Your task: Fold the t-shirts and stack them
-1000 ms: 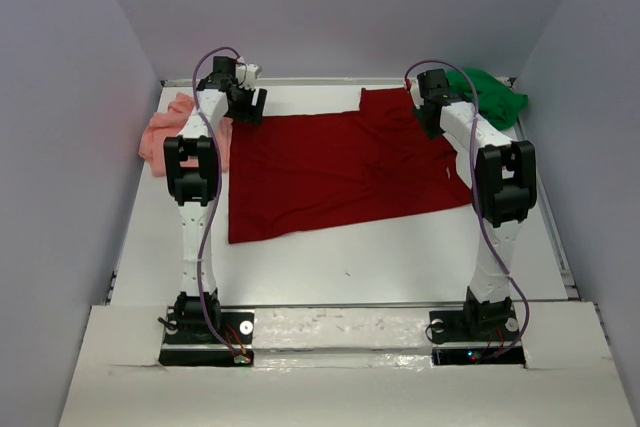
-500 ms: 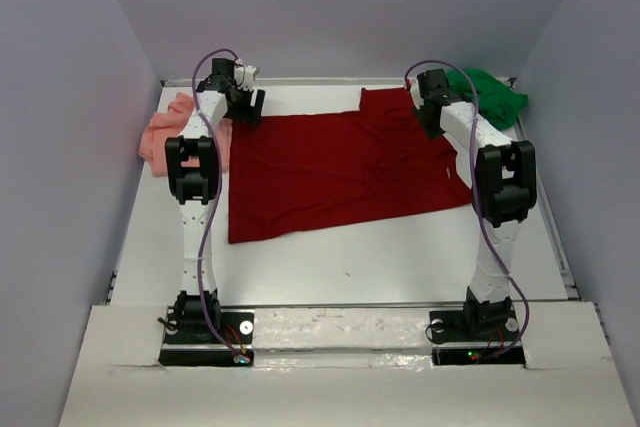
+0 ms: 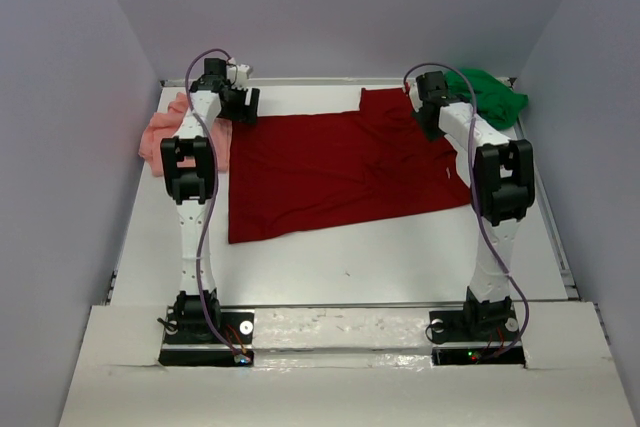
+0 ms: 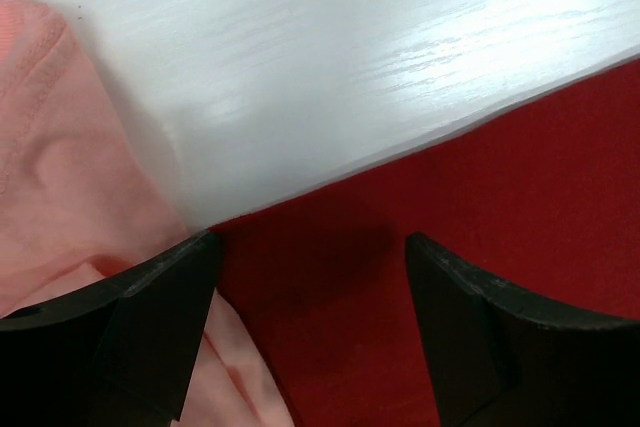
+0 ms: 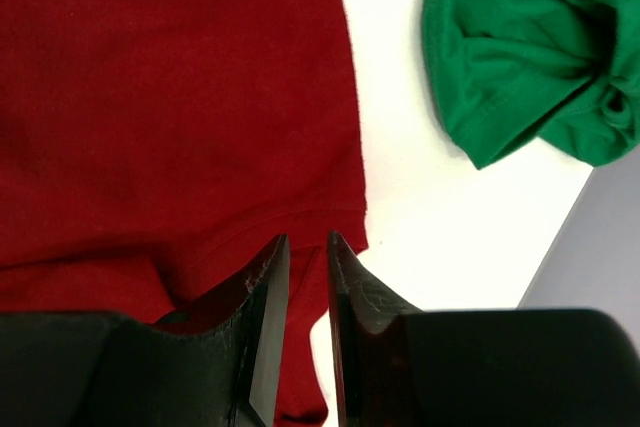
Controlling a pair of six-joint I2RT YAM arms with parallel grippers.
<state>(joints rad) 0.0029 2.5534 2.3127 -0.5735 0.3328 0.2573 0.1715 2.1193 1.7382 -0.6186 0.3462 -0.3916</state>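
The dark red t-shirt [image 3: 340,167] lies spread flat across the white table. A salmon pink t-shirt [image 3: 165,132] is bunched at the far left, and a bright green one [image 3: 490,95] is crumpled at the far right corner. My left gripper [image 3: 243,107] is open wide, low over the red shirt's far left corner [image 4: 330,277], with pink cloth [image 4: 70,177] beside its left finger. My right gripper [image 5: 307,240] hovers over the red shirt's far right sleeve [image 5: 300,217]. Its jaws stand a narrow gap apart, and red cloth shows in that gap.
Bare white table [image 3: 330,257] runs between the red shirt and the arm bases. Grey walls close in the back and both sides. The green shirt [image 5: 530,57] lies close to the right of my right gripper, against the wall.
My left wrist has shifted a little to the left, toward the red shirt's far left corner. The right arm and the shirts have not visibly moved.
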